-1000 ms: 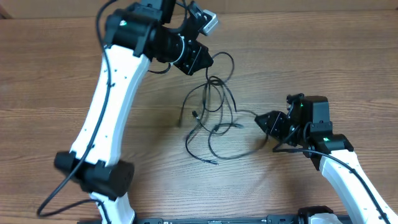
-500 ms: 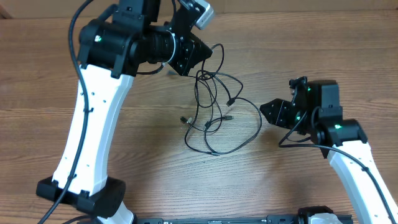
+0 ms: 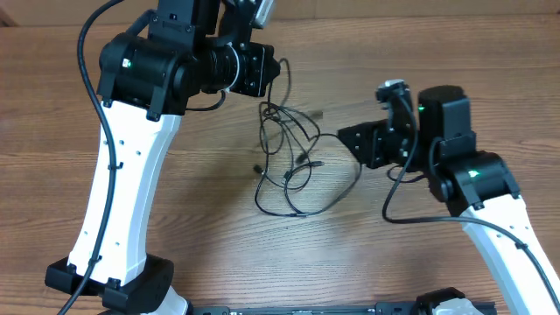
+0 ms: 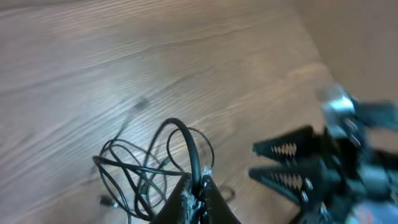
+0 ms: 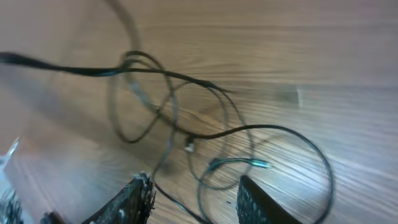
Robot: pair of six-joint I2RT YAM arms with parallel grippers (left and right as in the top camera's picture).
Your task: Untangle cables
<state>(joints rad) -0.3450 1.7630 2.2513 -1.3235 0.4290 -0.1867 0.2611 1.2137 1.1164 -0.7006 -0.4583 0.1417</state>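
Note:
The cables (image 3: 293,162) are thin black cords bunched in tangled loops at the middle of the wooden table. My left gripper (image 3: 265,72) is shut on one cord and holds its upper loop lifted; in the left wrist view the cord (image 4: 189,149) rises from between the shut fingers (image 4: 198,194). My right gripper (image 3: 348,140) is open and empty, just right of the bunch. In the right wrist view the loops (image 5: 186,118) and a silvery-tipped plug (image 5: 261,164) lie ahead of the open fingers (image 5: 194,200).
The wooden table (image 3: 70,131) stretches all around the bunch. The white left arm (image 3: 122,184) stands over the table's left half. The right arm (image 3: 490,201) with its thicker black wire stands at the right. The right gripper shows in the left wrist view (image 4: 292,165).
My left gripper has pulled the held cord up and left, drawing the bunch tighter. My right gripper has risen and moved left toward the bunch.

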